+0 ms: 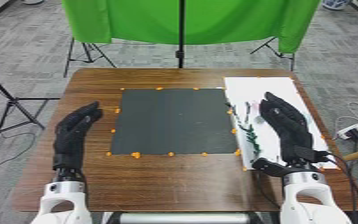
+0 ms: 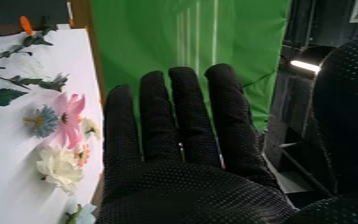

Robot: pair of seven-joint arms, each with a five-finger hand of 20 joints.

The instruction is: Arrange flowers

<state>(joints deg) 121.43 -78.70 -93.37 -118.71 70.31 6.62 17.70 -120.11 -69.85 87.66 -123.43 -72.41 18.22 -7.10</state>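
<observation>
from my end of the link, the biggest thing i see is the brown wooden surface (image 1: 167,175), with the green cloth (image 1: 193,22) hanging beyond its far edge. the dark mat (image 1: 175,120) lies mid-surface, and just beside it on my right is the white sheet (image 1: 251,90).

my right hand (image 1: 286,120) is over the white sheet, its fingers extended with narrow gaps between them and the thumb well apart. my left hand (image 1: 71,135) is over the surface to the left of the mat, its fingers loosely extended.

on the white sheet i have the leafy green stem (image 1: 251,142). also there, close together, are the creamy white flower (image 2: 60,167), the pink flower (image 2: 69,120), the blue flower (image 2: 42,121) and the orange-pink flower (image 2: 84,155). small orange bits (image 1: 135,155) dot the mat's edges.
</observation>
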